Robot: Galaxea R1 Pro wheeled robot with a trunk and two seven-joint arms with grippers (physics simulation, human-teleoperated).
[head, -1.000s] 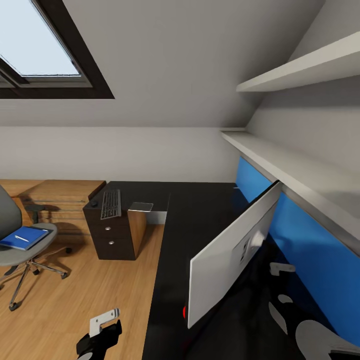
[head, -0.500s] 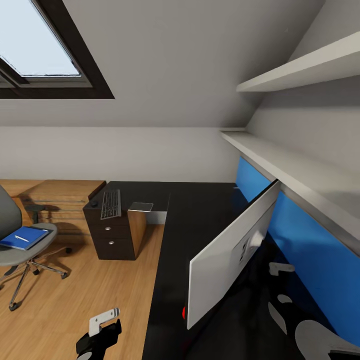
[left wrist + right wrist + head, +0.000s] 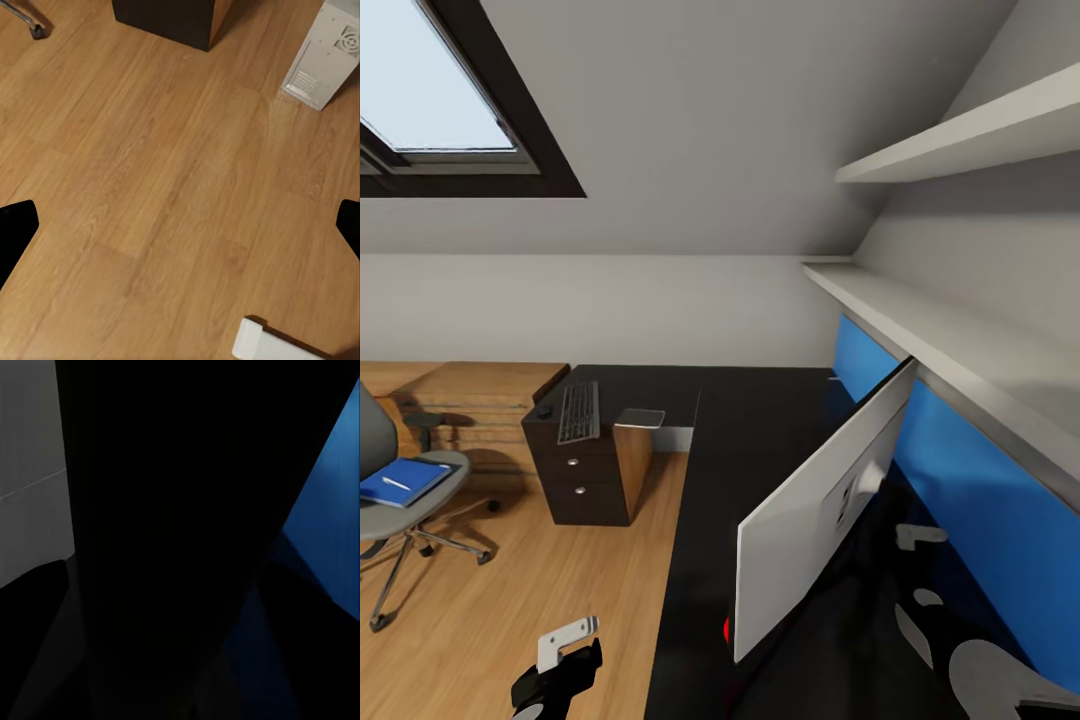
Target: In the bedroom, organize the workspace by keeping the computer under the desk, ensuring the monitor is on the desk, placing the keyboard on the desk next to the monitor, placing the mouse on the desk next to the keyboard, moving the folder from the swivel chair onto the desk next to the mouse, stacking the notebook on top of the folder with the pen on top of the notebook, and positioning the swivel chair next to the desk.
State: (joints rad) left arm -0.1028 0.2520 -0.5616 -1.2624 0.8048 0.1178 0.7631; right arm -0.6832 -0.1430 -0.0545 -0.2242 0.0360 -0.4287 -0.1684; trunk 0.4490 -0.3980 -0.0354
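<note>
The glossy black desk (image 3: 750, 430) runs from the middle to the lower right. On it the monitor (image 3: 815, 515) stands with its silver-white back toward me. The keyboard (image 3: 580, 411), the mouse (image 3: 546, 408) and the grey notebook (image 3: 641, 417) lie on the far wing, above the drawer unit. At far left the swivel chair (image 3: 420, 500) carries the blue folder (image 3: 405, 481) with the white pen (image 3: 397, 484) on it. My left gripper (image 3: 565, 655) (image 3: 180, 232) hangs open over bare floor. The computer (image 3: 326, 52) stands on the floor ahead of it. My right gripper (image 3: 920, 545) is behind the monitor, its fingers hidden.
A light wood drawer chest (image 3: 480, 400) stands along the back wall behind the chair. White shelves (image 3: 950, 345) and a blue wall panel (image 3: 980, 490) run above the desk's right side. The dark drawer unit (image 3: 585, 480) (image 3: 169, 15) holds up the desk's far wing. Wood floor (image 3: 510, 590) lies between chair and desk.
The whole head view has shifted slightly, so the chair and drawer unit sit a little further left and lower in the picture. Neither arm has visibly moved.
</note>
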